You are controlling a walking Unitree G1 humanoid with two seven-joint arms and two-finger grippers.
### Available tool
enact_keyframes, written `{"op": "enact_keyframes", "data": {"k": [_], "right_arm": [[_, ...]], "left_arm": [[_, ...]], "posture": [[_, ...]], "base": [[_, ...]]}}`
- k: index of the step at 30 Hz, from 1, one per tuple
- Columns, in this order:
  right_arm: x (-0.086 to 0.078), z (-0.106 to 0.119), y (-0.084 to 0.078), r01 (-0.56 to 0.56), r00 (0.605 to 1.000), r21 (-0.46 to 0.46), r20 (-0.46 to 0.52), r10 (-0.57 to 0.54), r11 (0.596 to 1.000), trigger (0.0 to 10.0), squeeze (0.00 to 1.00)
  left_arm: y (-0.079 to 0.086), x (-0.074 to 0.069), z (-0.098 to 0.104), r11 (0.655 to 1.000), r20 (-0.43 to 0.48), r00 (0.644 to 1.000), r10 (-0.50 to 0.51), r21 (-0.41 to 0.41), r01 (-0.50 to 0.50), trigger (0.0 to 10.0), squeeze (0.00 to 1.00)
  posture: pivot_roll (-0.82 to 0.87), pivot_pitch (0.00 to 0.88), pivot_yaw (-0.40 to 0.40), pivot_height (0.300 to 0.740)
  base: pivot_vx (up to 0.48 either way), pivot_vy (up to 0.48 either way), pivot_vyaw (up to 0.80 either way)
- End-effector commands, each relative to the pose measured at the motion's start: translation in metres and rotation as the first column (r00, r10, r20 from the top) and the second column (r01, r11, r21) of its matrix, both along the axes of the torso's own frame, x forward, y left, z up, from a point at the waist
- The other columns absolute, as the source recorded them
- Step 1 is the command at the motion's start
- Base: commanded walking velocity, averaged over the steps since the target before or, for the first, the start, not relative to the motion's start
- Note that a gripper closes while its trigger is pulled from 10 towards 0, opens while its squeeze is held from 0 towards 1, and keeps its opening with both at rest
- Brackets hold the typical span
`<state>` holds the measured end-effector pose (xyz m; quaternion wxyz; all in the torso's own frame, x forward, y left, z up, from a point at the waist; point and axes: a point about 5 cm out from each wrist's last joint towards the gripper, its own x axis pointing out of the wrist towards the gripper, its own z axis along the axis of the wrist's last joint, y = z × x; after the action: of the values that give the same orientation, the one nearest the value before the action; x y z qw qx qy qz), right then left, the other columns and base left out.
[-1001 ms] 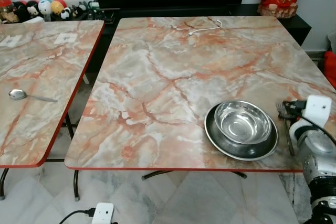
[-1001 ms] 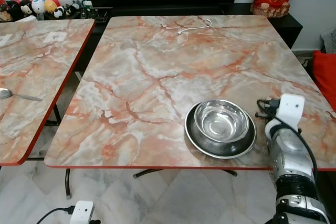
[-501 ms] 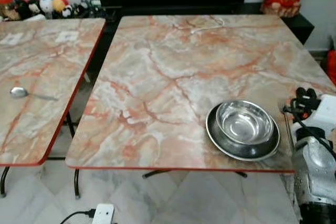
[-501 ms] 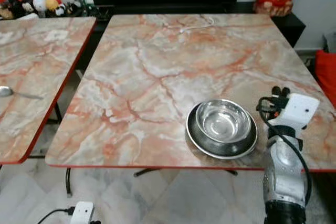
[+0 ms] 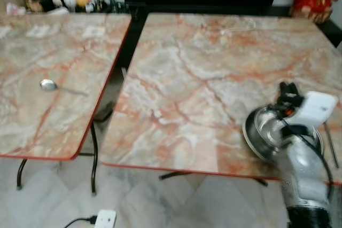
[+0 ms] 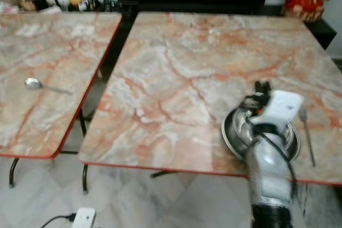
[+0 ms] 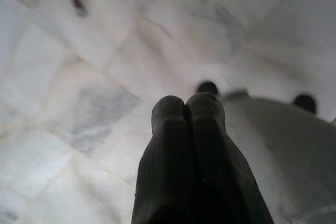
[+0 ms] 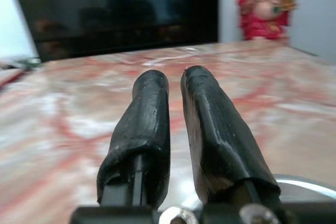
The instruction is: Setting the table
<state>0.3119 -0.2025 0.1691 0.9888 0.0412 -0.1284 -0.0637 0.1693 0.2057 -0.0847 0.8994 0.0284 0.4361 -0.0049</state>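
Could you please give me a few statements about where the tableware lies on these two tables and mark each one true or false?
1. A spoon lies on the left table. True.
2. The steel bowl sits on the left table. False: it sits on the right table, near its front edge.
3. The right gripper is over the right table, by the bowl. True.
4. The right gripper's jaws are clamped on the spoon. False: they hold nothing, with a slight gap between them.
5. A slim utensil lies to the right of the bowl. True.
6. The left gripper points at the tabletop. False: it faces the tiled floor, jaws together.
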Motion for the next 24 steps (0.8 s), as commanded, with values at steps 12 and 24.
{"op": "enact_keyframes", "data": {"k": [12,24], "right_arm": [[-0.002,-0.003,0.000,0.046,0.999,0.037,-0.019,-0.045,0.998,10.0,0.00],[-0.004,-0.010,0.005,0.063,0.997,0.058,-0.047,-0.060,0.996,10.0,0.00]], "left_arm": [[-0.004,-0.012,-0.006,1.000,-0.046,0.999,-0.017,-0.002,0.017,10.0,0.00],[-0.005,-0.013,-0.007,1.000,-0.046,0.999,-0.014,-0.002,0.014,10.0,0.00]], "posture": [[-0.04,0.017,0.021,0.740],[-0.04,0.000,0.020,0.740]], "base": [[0.000,0.480,0.00],[0.000,0.480,0.00]]}}
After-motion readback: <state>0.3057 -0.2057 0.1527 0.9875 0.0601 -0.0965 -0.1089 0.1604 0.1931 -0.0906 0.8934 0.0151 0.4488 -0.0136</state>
